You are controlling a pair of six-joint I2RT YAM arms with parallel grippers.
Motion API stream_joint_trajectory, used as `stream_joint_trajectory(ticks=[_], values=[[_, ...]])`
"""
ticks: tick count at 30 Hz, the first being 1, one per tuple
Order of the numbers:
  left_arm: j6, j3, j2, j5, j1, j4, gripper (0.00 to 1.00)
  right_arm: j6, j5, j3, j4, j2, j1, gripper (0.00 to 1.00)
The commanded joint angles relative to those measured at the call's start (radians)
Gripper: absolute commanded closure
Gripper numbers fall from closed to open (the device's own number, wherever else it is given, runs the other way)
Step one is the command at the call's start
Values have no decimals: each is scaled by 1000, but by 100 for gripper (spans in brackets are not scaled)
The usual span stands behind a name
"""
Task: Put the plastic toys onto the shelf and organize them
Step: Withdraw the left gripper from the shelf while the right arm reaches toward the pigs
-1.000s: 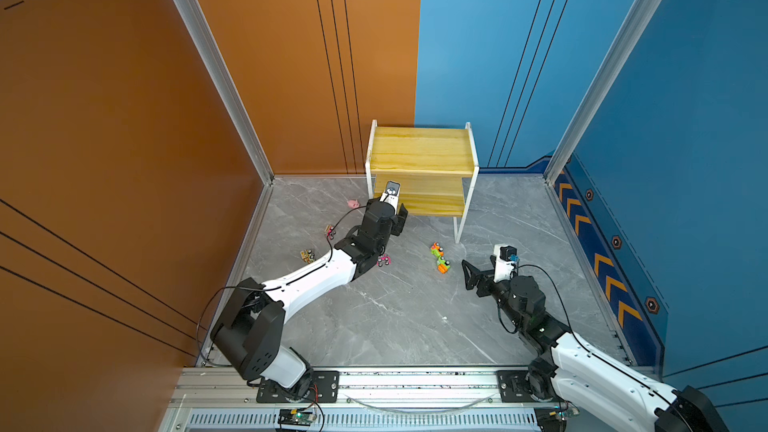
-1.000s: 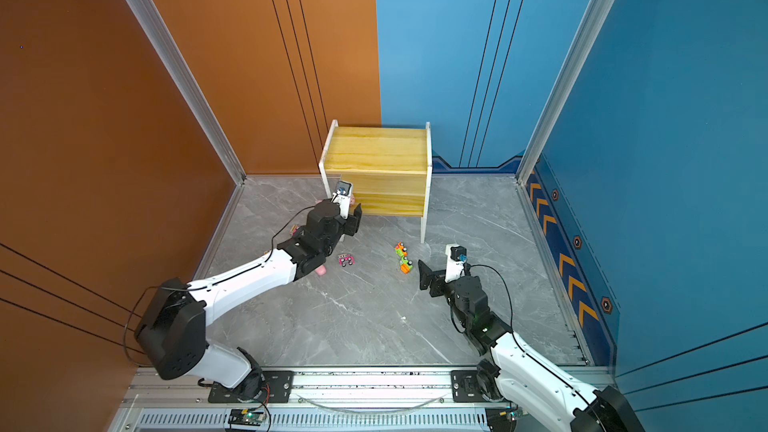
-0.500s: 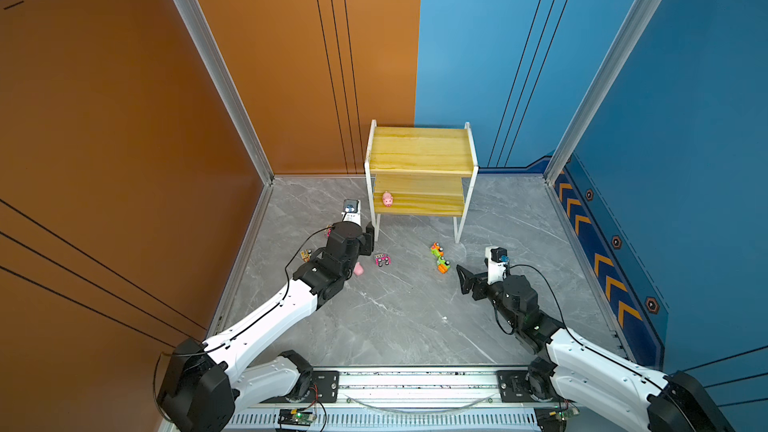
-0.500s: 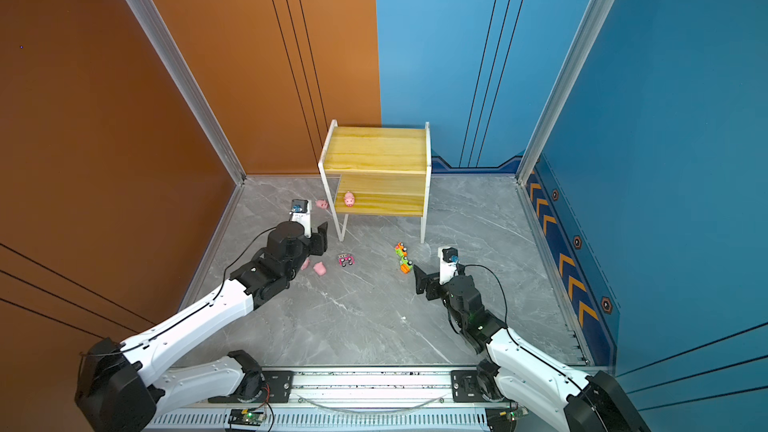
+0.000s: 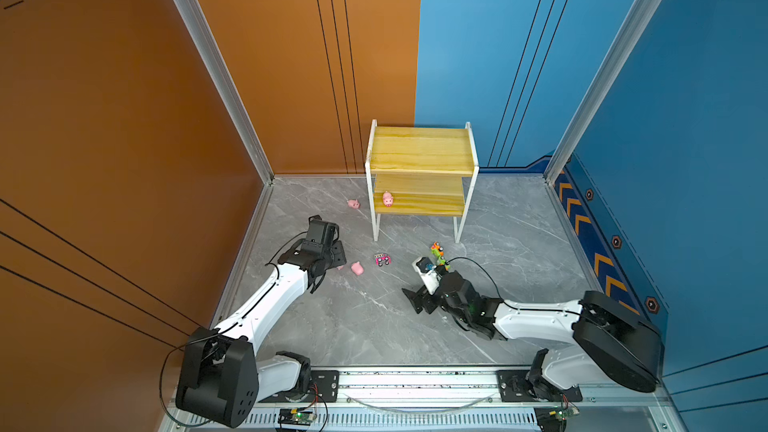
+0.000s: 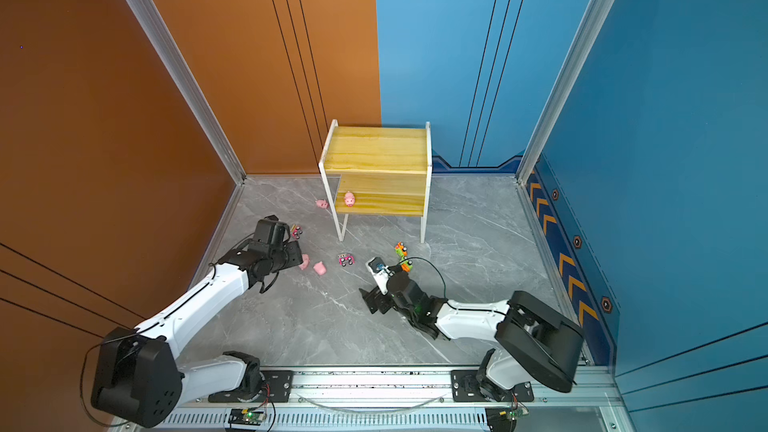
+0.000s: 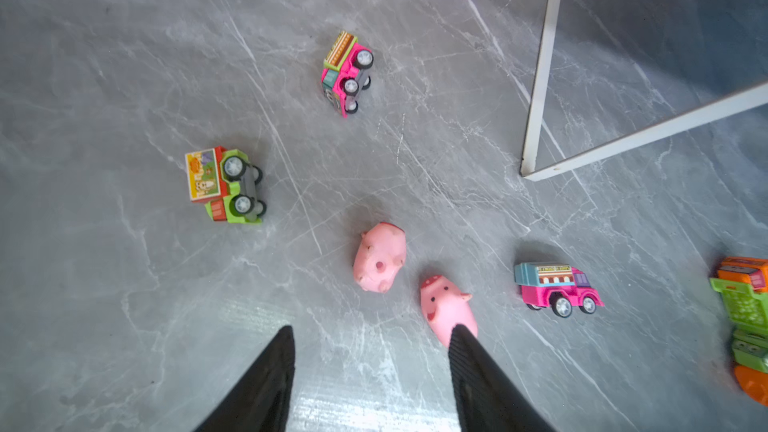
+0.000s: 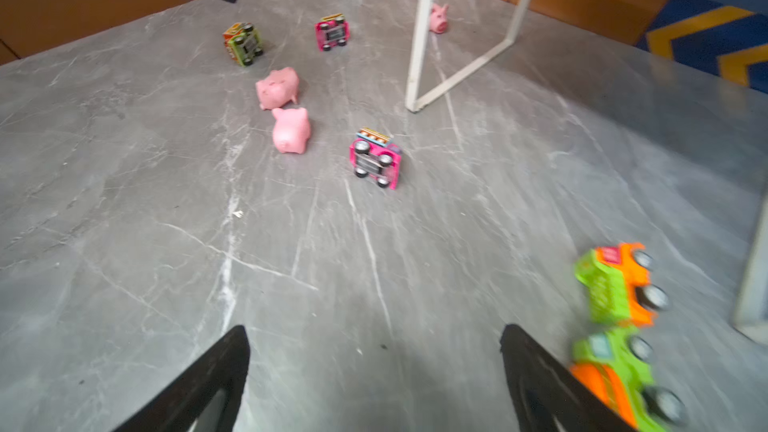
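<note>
You've bare floor [image 5: 365,326] by the rail [image 5: 415,380]; two pigs [image 7: 379,257] and a pink car [image 7: 557,288] crowd the shelf leg [image 7: 540,76].

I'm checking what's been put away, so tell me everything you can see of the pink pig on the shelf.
The pink pig is tiny and rounded, with a darker snout that seems turned toward the front of the shelf. It looks like smooth plastic or rubber. It stands upright on the lower board, at the left end in both top views. Only the board touches it, and no other toy shares the board. Finer detail is too small to tell.
</note>
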Motion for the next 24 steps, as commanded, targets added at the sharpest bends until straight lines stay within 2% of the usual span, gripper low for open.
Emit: stream_joint_trajectory(ticks=[1,9,16,24], values=[[-24,38,22,135,32,-21,39,-39,-36,152,1,144,22,7],[-37,20,3,256,100,2,39,-47,-93,457,-95,428,25,8],[69,137,-58,292,120,-158,37,-46,-95,599,-137,563,18,9],[125,161,-50,353,147,-161,37,-32,-81,704,-169,658,-7,11]])
